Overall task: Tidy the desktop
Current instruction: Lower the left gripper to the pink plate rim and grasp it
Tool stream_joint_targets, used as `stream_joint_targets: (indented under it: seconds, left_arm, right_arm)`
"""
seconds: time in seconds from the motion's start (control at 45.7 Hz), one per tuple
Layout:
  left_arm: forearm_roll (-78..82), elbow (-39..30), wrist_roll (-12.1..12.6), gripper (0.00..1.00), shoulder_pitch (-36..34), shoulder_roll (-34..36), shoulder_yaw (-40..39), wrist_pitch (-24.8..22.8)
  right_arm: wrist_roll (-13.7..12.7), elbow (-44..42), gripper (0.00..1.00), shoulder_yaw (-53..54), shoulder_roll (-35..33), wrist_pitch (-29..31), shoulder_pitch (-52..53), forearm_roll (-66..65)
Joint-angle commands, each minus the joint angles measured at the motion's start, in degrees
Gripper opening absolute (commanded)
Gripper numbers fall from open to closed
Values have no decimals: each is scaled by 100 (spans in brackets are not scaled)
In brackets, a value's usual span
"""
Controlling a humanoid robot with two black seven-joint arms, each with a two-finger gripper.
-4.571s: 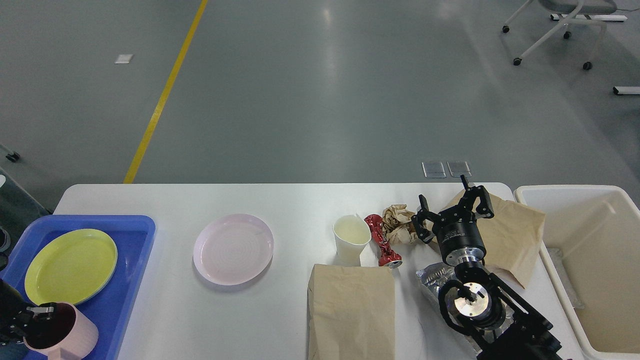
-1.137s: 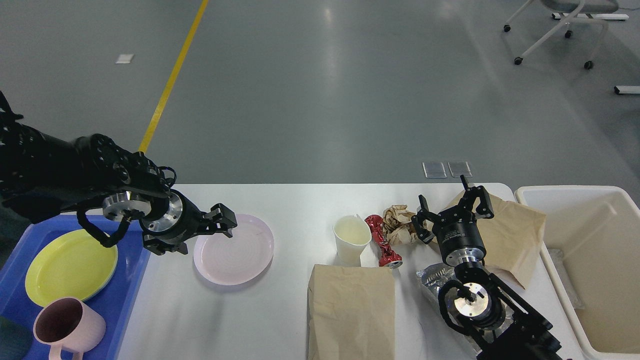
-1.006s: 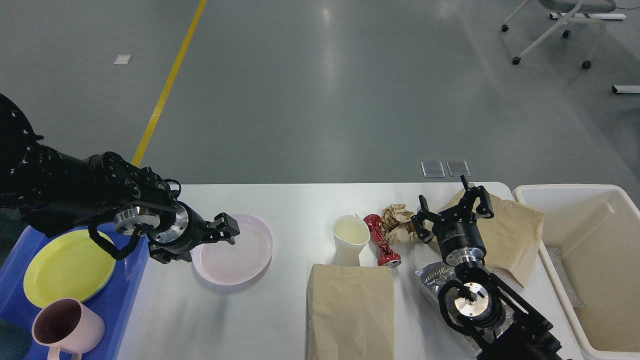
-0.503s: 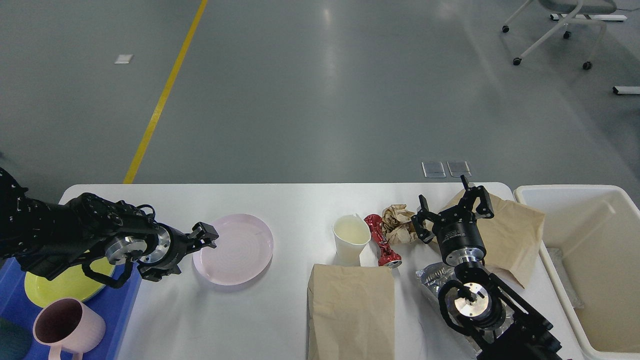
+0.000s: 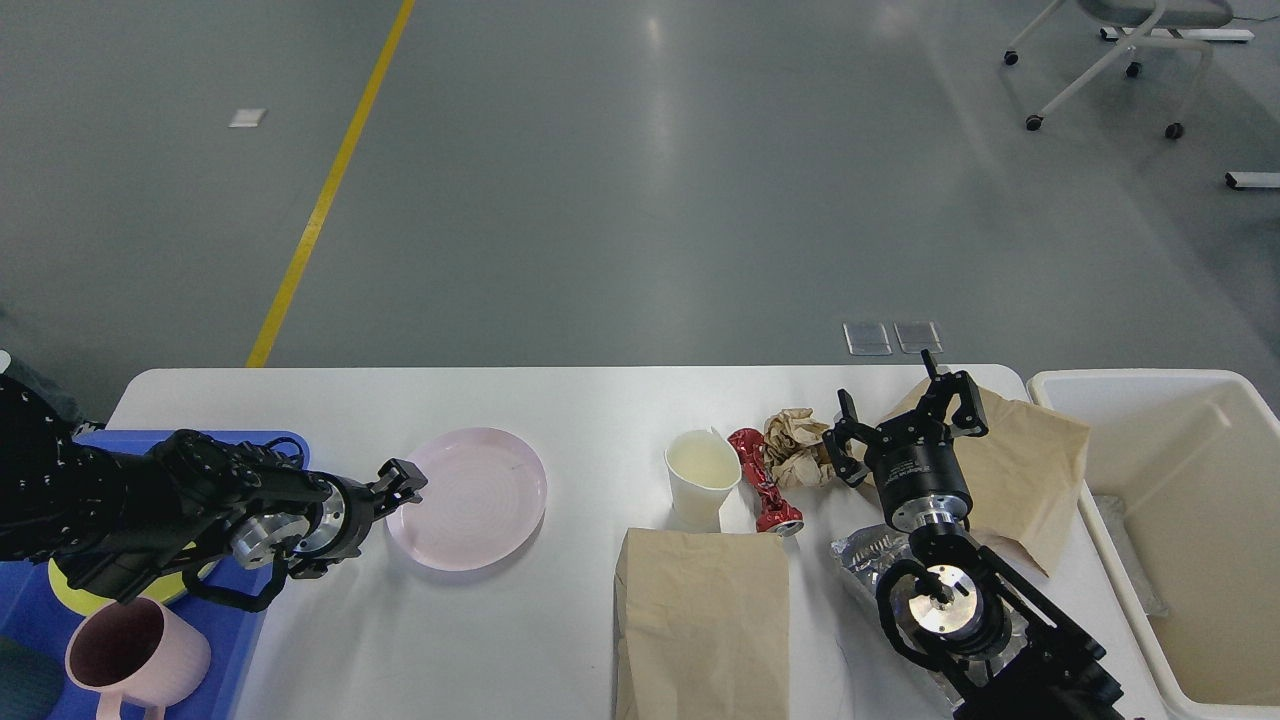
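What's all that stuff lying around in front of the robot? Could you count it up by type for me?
Plates: 2, pink plate, yellow plate
Cups: 3, pink mug, white cup, dark teal cup
Paper bags: 2
Crumpled paper: 1
Crushed red can: 1
Foil wrapper: 1
Containers: 2, blue tray, cream bin
Total: 12

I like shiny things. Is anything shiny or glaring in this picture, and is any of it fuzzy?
Head view: soft pale streaks of light glare on the grey floor; the desktop looks matte, with soft shadows under the pink plate; the metal wrist of the right arm gleams; everything looks sharp, no blur.
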Motion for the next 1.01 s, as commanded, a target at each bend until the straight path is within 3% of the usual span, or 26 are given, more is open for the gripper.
stream_joint_targets:
  seconds: [0.0, 0.284, 0.459, 0.809, 0.984]
  left_arm:
    - [9, 33, -16, 74, 103, -88, -62, 1]
    - [35, 111, -60, 51, 208, -141, -70, -52]
    - [71, 147, -51, 47, 217, -158, -79, -96]
    - [88, 147, -42, 28, 217, -132, -62, -649]
    - [88, 156, -42, 25, 217, -123, -62, -685]
  right_arm:
    - [0, 0, 100, 0, 0, 0, 0, -5]
    - [0, 0, 100, 0, 0, 0, 0, 3]
    - [0, 0, 100, 0, 0, 0, 0, 3]
    - [0, 0, 100, 0, 0, 0, 0, 3]
    - [0, 0, 100, 0, 0, 0, 0, 3]
